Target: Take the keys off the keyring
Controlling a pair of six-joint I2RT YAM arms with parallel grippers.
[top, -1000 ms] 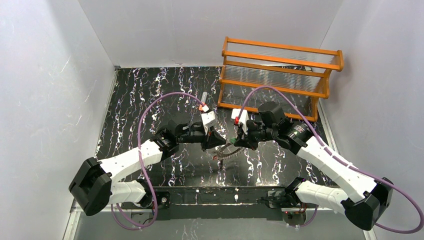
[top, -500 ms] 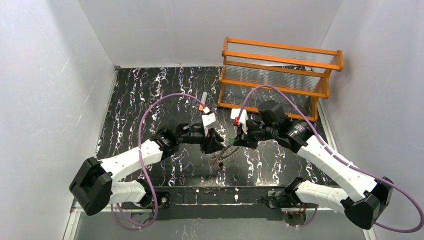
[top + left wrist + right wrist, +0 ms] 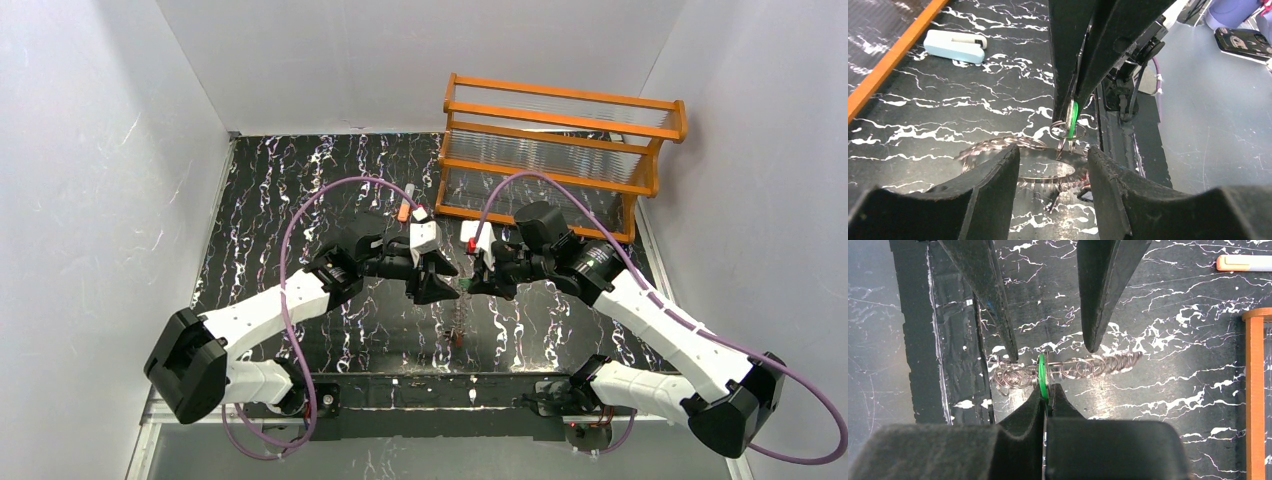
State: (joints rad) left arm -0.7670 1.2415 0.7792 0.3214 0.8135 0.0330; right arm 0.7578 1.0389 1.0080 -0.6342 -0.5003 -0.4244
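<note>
My right gripper [image 3: 1046, 390] is shut on the green key [image 3: 1042, 376], pinched edge-on at its fingertips. The keyring [image 3: 1083, 367], a string of wire loops, hangs from that key over the black marble table [image 3: 300, 200]. In the left wrist view the green key [image 3: 1072, 115] sits in the right gripper's fingers above the toothed keyring [image 3: 1048, 180]. A red key [image 3: 1086, 178] and a dark-and-white key [image 3: 1087, 196] dangle beside the ring. My left gripper [image 3: 1053, 152] is open, its fingers on either side of the ring without touching it. From above, the left gripper [image 3: 436, 285] faces the right gripper [image 3: 477, 284].
An orange wooden rack [image 3: 560, 150] stands at the back right, close behind the right arm. An orange-and-grey tube [image 3: 406, 208] lies beside it. A pale white-blue clip [image 3: 955, 46] rests on the table near the rack's base.
My left gripper has opened and let go of the keyring, shifting slightly back. The ring, earlier stretched between both grippers, now hangs down from the green key.
</note>
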